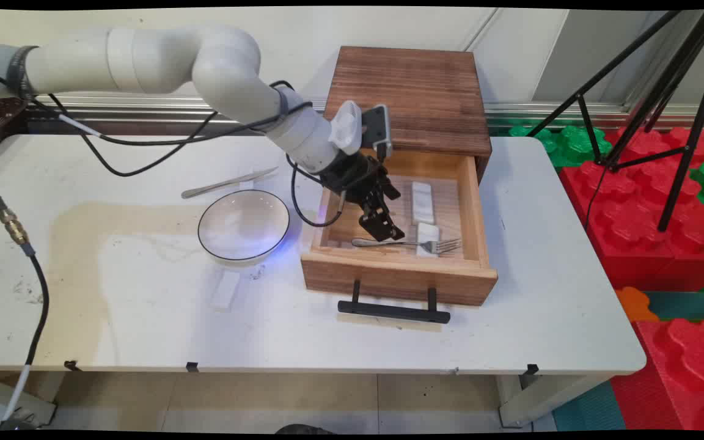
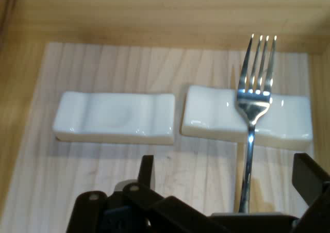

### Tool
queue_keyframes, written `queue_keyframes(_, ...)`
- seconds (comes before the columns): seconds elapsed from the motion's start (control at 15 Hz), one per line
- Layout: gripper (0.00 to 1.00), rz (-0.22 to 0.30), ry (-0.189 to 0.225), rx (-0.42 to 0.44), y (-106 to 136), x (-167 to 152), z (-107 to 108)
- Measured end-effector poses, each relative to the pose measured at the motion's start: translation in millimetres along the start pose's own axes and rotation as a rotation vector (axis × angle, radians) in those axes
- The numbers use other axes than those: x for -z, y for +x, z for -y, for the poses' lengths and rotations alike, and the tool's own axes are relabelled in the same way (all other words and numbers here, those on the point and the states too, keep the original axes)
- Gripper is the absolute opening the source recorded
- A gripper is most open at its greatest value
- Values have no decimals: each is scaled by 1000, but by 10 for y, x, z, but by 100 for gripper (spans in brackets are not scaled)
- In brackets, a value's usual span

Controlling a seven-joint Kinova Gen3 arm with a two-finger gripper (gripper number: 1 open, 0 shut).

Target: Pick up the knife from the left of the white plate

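Down inside the open drawer [image 1: 398, 269] we go: the end effector [image 1: 388, 232] hangs low over the fork [image 1: 416, 245], just above its handle. In the hand view the two fingers [image 2: 147, 168] stand wide apart with the handle running up between them, nearer the right-hand one. Nothing is gripped, and I see no contact.

Look at how that fork lies. Its neck sits across a white rest [image 2: 206, 120], tines pointing at the drawer wall. That prop most likely keeps the tines off the wood and tilts the handle, leaving room under it for a finger.

A second rest [image 2: 114, 118] lies end to end with the first, close beside it with a narrow gap, and it carries nothing.

The drawer is pulled well out of its dark wooden cabinet [image 1: 410, 98], black handle [image 1: 393, 310] toward the camera, which is what lets the arm reach in from above.

Out on the tabletop [image 1: 541, 293], left of the drawer, sits a bowl [image 1: 243, 225]. Behind it is a knife [image 1: 230, 182], lying across what looks like another rest. One more rest [image 1: 225, 289] lies bare in front of the bowl.
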Motion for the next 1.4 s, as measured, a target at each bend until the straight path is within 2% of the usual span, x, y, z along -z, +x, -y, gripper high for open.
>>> queue_keyframes(0.67,100,-78,23,0,44,630,-28)
queue_keyframes(1.4,100,-169,22,28,-214,1468,-141)
